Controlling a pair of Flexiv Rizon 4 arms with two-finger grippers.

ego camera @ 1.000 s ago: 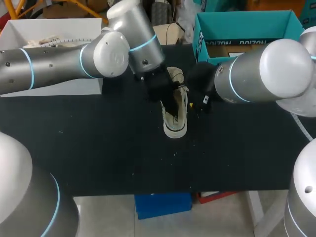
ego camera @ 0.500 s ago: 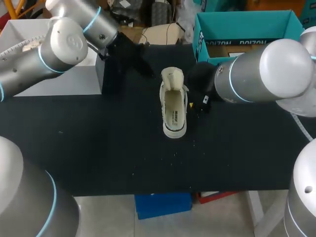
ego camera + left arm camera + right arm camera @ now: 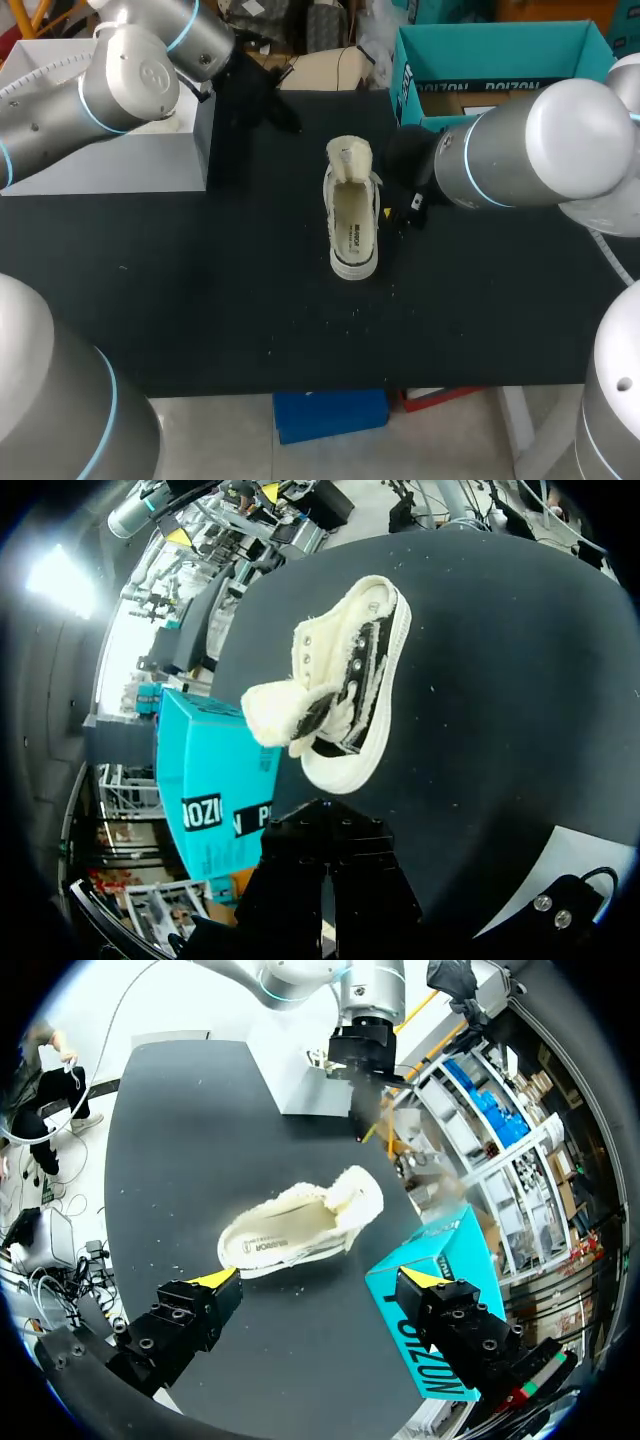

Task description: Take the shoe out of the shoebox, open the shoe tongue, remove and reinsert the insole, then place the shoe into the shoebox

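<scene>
Right hand (image 3: pixel 320 1278) hangs wide open beside the shoe (image 3: pixel 330 1215), which stands on the counter (image 3: pixel 200 300) near the teal shoebox (image 3: pixel 480 85), and pinch only its soft side wall and it could buckle, tipping the shoe or popping the insole (image 3: pixel 352 228).

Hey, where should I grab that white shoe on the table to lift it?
Pinch the shoe at its side wall, coming from above: it stands on its sole, and the tongue is folded forward, so one finger fits inside the opening.
</scene>
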